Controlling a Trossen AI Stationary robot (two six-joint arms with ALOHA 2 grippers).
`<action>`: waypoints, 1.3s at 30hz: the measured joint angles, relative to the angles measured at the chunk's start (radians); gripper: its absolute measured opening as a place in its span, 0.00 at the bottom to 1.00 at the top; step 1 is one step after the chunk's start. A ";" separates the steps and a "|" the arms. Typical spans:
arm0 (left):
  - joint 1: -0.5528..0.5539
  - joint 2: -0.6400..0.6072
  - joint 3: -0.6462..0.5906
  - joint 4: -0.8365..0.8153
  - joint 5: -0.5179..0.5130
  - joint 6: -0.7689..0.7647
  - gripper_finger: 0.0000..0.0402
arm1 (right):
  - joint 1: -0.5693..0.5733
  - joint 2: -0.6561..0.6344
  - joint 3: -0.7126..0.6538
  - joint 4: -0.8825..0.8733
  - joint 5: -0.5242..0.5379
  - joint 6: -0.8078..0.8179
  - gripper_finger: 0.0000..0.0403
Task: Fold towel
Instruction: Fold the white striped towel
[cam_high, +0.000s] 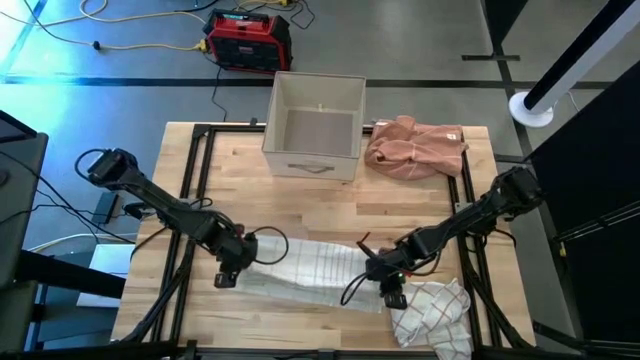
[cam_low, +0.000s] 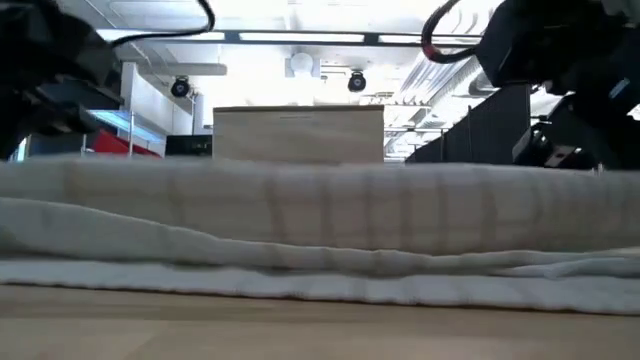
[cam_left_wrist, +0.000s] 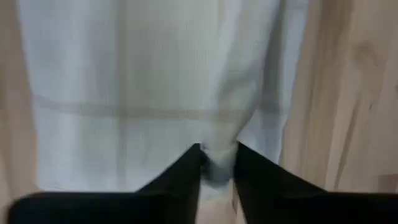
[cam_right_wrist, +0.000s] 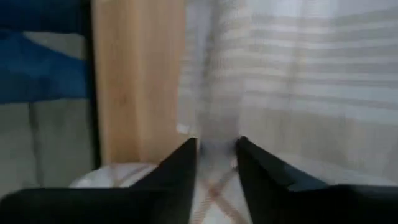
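A white towel (cam_high: 312, 268) with faint grid lines lies in a long band on the wooden table near its front edge. In the low view the towel (cam_low: 320, 230) fills the width in several stacked layers. My left gripper (cam_high: 228, 274) is shut on its left end and my right gripper (cam_high: 392, 290) is shut on its right end. Both sit low over the table. My left gripper pinches a small bunched ridge of cloth at the towel's left end (cam_left_wrist: 217, 167) between its two fingertips; one layer or several, I cannot tell. The rest of the towel lies spread on the table beyond the fingers. My right gripper pinches a gathered bit of cloth at the towel's right end (cam_right_wrist: 216, 147) between its two fingertips, close to the table's front edge. The towel lies on the table beyond the fingers.
A crumpled white cloth with orange plaid lines (cam_high: 432, 314) lies just right of my right gripper. A beige box (cam_high: 315, 125) stands at the back centre, with a pink cloth heap (cam_high: 415, 147) to its right. A black metal frame (cam_high: 190, 180) runs around the table.
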 joint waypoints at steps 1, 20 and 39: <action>0.002 0.010 0.000 -0.001 0.019 -0.005 0.31 | -0.002 0.000 0.004 -0.001 -0.021 0.011 0.33; 0.072 -0.117 0.045 0.071 -0.139 -0.015 0.39 | -0.030 -0.092 0.049 -0.182 0.329 0.146 0.28; -0.074 -0.098 -0.323 0.556 -0.084 -0.329 0.01 | -0.085 -0.082 -0.260 0.198 0.443 0.382 0.00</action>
